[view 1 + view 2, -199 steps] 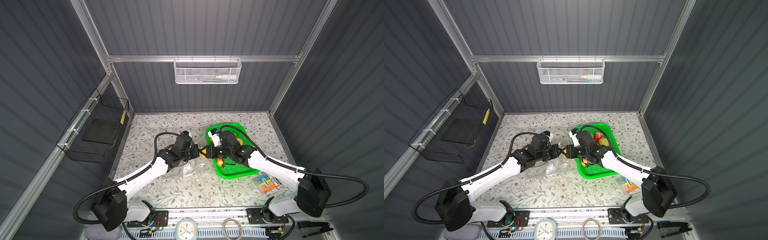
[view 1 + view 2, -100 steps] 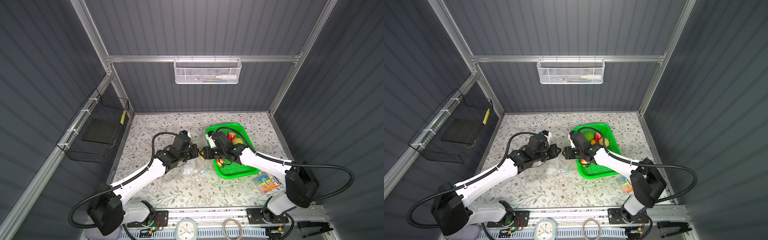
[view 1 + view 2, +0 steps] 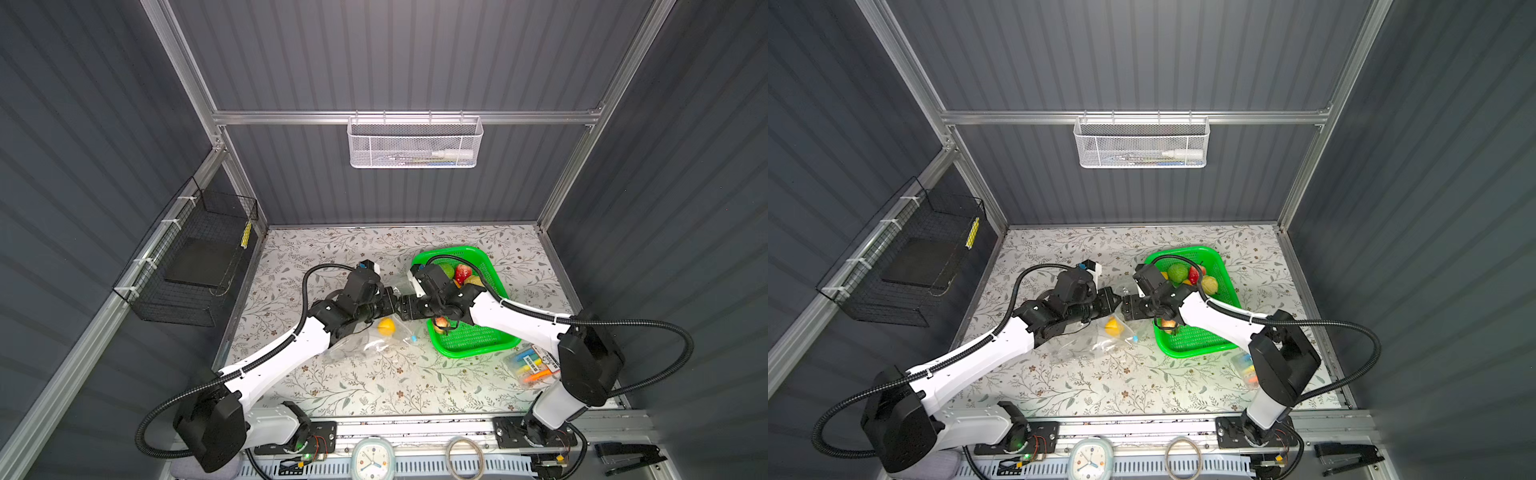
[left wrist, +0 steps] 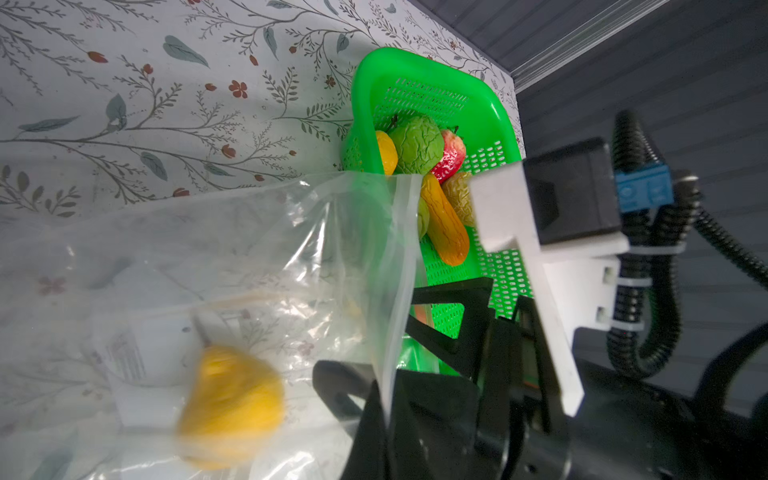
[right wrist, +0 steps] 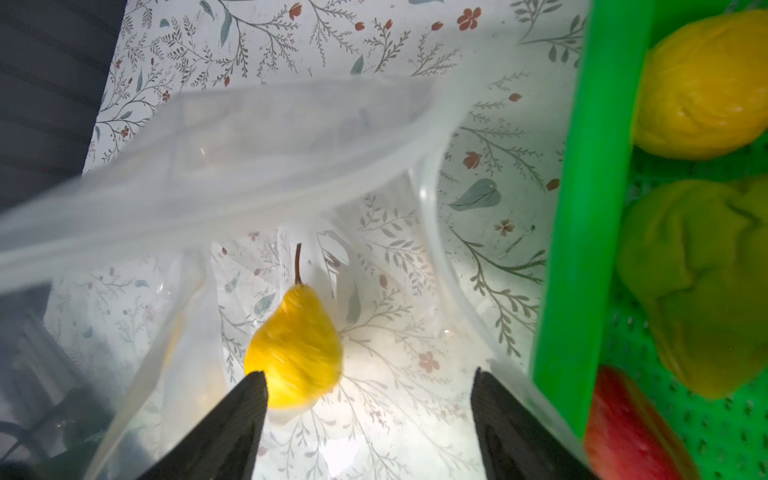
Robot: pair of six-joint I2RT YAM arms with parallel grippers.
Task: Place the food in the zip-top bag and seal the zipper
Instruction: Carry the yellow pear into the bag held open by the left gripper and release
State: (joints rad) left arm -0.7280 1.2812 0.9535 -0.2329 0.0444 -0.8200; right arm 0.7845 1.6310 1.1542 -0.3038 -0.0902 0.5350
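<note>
The clear zip-top bag (image 3: 357,347) (image 3: 1079,349) lies left of the green basket with its mouth lifted. My left gripper (image 4: 384,411) (image 3: 391,305) is shut on the zipper strip (image 4: 401,266) at the mouth edge. The blue slider tab (image 3: 414,339) hangs at the bag's near corner. My right gripper (image 5: 368,386) (image 3: 405,311) stands open over the mouth, nothing between its fingers. A yellow pear (image 5: 297,345) (image 3: 386,326) (image 4: 230,409), blurred, is inside the bag below it. More food stays in the basket: a green fruit (image 4: 415,143), a strawberry (image 4: 451,156), a carrot (image 4: 444,224), a lemon (image 5: 702,91).
The green basket (image 3: 453,250) (image 3: 1183,252) stands right of the bag, under my right arm. A packet of coloured markers (image 3: 534,365) lies near the front right. A black wire rack (image 3: 195,266) hangs on the left wall and a white mesh basket (image 3: 413,145) on the back wall.
My right gripper has opened and let go of the yellow pear, which has dropped from between the two grippers into the bag. The left gripper still holds the mouth edge.
</note>
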